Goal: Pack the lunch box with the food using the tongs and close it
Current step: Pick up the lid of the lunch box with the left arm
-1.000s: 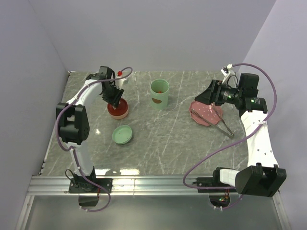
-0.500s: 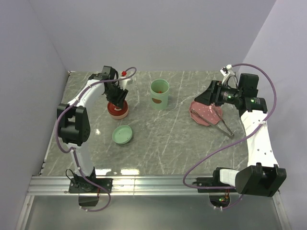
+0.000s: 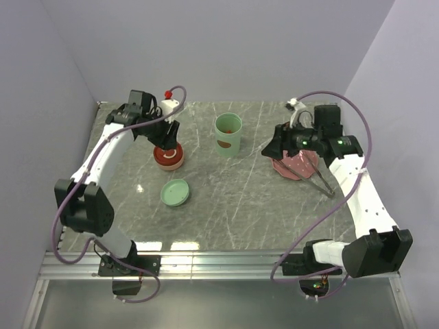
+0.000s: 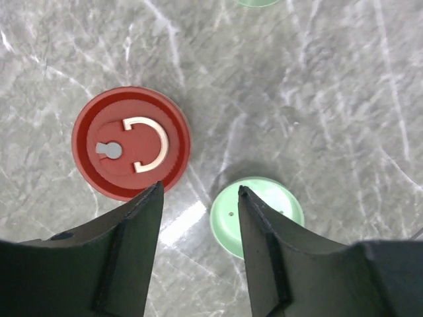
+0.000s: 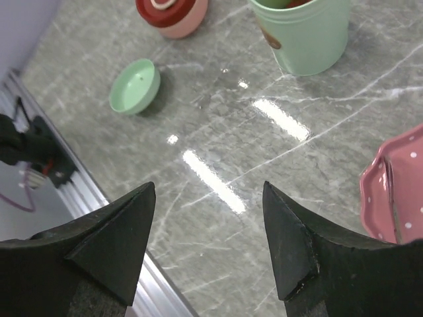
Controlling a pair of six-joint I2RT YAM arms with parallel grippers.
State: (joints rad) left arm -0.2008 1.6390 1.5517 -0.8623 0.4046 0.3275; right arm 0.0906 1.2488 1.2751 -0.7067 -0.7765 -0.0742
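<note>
Late stage, by my read. Left gripper (image 4: 198, 190) was released, jaws apart on nothing. The red lid (image 4: 131, 142) sat just past one finger and the green lid (image 4: 258, 214) just past the other. Red lid was seated on its pink pot (image 5: 182, 20). Right gripper (image 5: 208, 188) was likewise spread and empty over the table, with the pink plate (image 5: 410, 165) to its right and the uncovered green cup (image 3: 228, 133) ahead. Tongs (image 3: 322, 184) lay ungripped on that plate side, one end on the plate, the rest on the table. Could make out red food pieces in the green cup. Left to do: put the green lid on the green cup.
</note>
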